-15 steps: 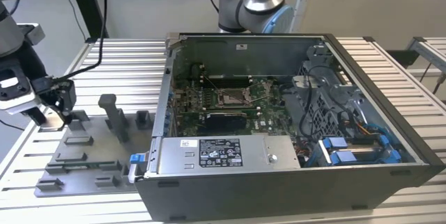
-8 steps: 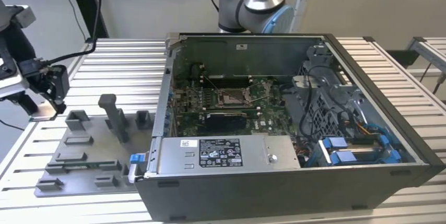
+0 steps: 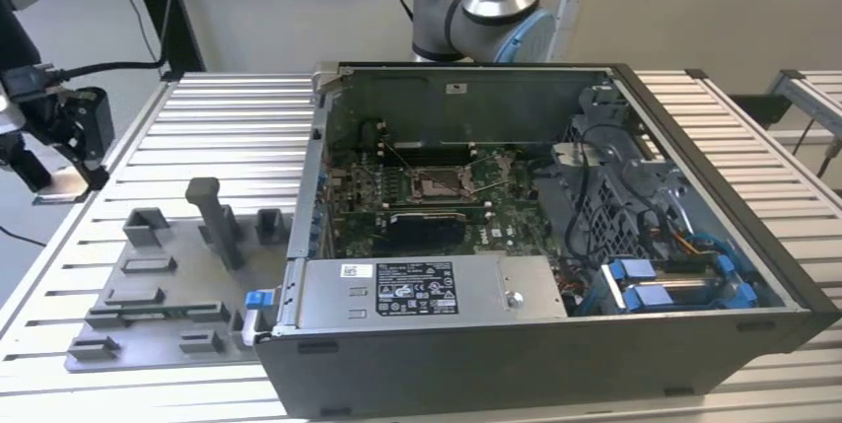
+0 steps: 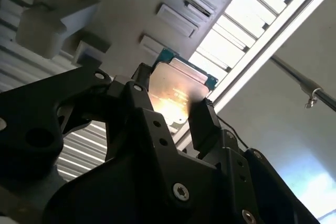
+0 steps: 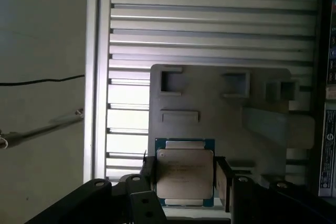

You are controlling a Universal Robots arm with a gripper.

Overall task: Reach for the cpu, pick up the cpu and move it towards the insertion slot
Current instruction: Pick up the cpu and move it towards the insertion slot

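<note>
First wrist view: the gripper point(image 5: 185, 176) pinches the cpu point(image 5: 185, 171) by two opposite edges, its black fingers point(image 5: 223, 179) hiding those edges, above the grey fixture plate point(image 5: 210, 103). Faint print on the cpu's metal top is unreadable. In the exterior view the insertion slot point(image 3: 439, 183) lies well apart, inside the open computer case point(image 3: 526, 364), whose white label point(image 3: 414, 288) is illegible.

Open-topped case point(image 3: 526, 364), insertion slot point(image 3: 439, 183) clear from above. Its side wall point(image 3: 314, 176) and tall fixture post point(image 3: 208, 208) stand between slot and claw point(image 5: 186, 178) gripping cpu point(image 5: 185, 169).
</note>
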